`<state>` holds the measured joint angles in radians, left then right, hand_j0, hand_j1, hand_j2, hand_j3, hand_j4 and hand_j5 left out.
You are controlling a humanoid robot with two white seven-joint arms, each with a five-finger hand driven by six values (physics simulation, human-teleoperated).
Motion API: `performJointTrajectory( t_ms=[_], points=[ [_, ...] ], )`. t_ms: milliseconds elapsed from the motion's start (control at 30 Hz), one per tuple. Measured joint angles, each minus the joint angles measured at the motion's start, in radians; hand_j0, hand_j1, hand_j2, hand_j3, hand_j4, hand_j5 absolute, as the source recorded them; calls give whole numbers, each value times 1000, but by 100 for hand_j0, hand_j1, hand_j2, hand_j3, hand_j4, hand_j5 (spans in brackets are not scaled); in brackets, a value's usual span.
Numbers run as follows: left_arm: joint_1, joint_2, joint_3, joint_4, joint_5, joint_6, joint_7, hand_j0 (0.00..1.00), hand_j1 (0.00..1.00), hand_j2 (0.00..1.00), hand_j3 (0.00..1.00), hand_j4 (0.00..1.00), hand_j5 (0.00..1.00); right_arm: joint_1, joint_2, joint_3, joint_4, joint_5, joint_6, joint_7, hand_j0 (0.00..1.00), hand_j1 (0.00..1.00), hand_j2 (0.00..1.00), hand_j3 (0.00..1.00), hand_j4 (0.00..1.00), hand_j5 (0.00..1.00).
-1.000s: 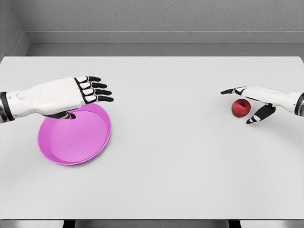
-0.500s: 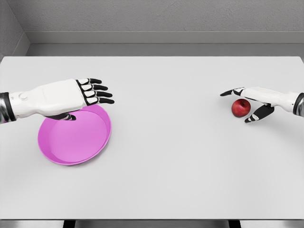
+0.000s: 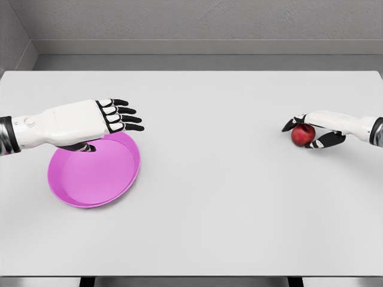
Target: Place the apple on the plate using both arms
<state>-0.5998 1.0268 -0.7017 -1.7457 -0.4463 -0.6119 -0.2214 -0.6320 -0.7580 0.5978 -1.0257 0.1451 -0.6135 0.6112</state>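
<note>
One smooth, round red apple (image 3: 303,135) is seen on the matte white table (image 3: 239,197), clasped between the curled fingers and thumb of the right hand (image 3: 315,131). One shallow, round pink plate (image 3: 94,170), with nothing in it, lies just beneath the left hand (image 3: 106,118), whose fingers are spread and grasp nothing.

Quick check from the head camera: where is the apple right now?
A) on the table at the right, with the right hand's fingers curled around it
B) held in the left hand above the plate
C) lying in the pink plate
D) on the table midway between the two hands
A: the apple sits on the table at the right with the right hand closed around it, far from the pink plate.
</note>
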Motion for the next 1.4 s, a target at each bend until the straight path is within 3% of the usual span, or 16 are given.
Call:
performJointTrajectory(
  t_ms=[100,133,367,400,500,733,967,1000,1033,1300,1400],
  points=[
    [0,0,0,0,0,0,0,100,100,100,100,100,100,0,1,-2,0,0,0,0,63,63,63,63,63,63],
    [0,0,0,0,0,0,0,100,100,100,100,100,100,0,1,-2,0,-1,0,0,56,56,56,56,56,56],
    [-2,0,1,0,0,0,0,100,100,100,100,100,100,-5,6,-4,-4,-12,0,0,48,48,48,48,48,48],
    [-2,0,2,0,0,0,0,100,100,100,100,100,100,-5,7,-4,-5,-13,0,0,38,38,38,38,38,38],
    [-2,0,4,0,0,0,0,100,100,100,100,100,100,-5,7,-4,-25,-25,-1,0,38,38,38,38,38,38],
    [-1,0,4,0,0,0,-1,100,100,100,100,100,100,-38,34,110,-326,-57,0,0,39,39,39,39,39,39],
    [-2,0,3,0,0,0,-1,100,100,100,100,100,100,-41,100,187,-393,-56,-1,0,40,40,40,40,40,40],
    [-2,0,3,0,0,0,-1,100,100,100,100,100,100,-41,103,189,-395,-56,-1,0,73,73,73,73,73,73],
    [-2,0,3,0,0,0,-1,100,100,100,100,100,100,-41,105,191,-396,-57,-1,0,100,100,100,100,100,100],
    [-2,0,3,0,0,0,-2,100,100,100,100,100,100,-35,101,180,-393,-59,0,0,100,100,100,100,100,100],
    [-29,-7,-7,0,1,0,-1,100,100,100,100,100,100,-3,86,107,-361,-69,-1,0,100,100,100,100,100,100]
  ],
)
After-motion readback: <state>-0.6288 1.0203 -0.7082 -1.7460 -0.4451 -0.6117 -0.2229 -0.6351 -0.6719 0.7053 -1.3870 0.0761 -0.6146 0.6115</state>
